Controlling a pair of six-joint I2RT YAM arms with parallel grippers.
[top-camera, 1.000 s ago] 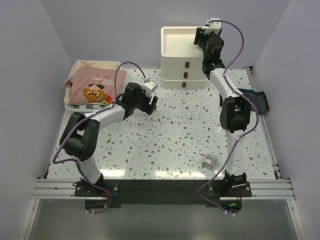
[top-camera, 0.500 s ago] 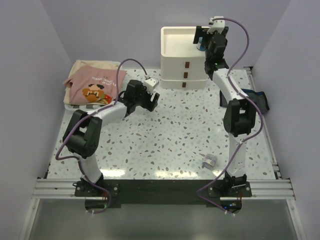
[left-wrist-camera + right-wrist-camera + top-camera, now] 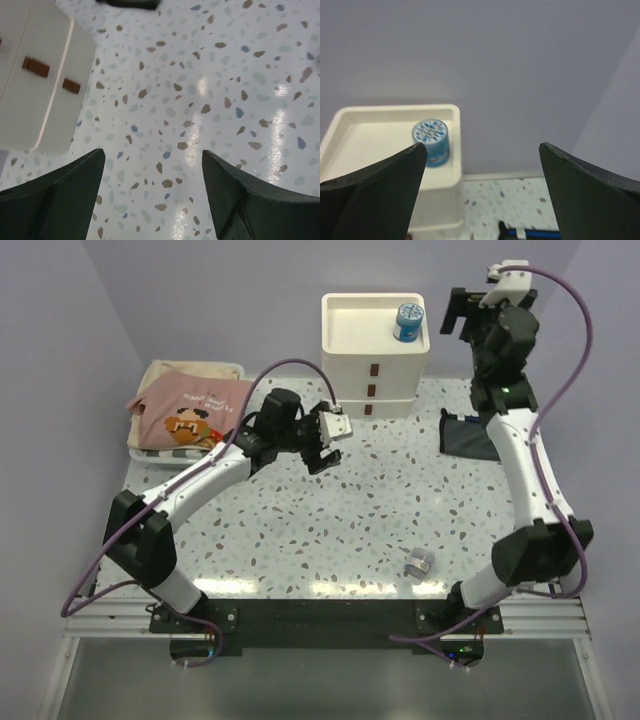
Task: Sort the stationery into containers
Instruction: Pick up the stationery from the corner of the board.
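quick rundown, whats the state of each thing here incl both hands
left hand, open, empty, above the table
right hand, open, empty, raised beside the drawer unit
drawer unit, all three drawers shut
blue roll, on end in the drawer unit's top tray
grey roll, loose on the table
navy pouch, flat on the table, zip cannot tell

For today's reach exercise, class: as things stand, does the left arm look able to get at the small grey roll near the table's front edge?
Probably yes: the left gripper is open and empty, and only bare table lies between it and the grey roll.
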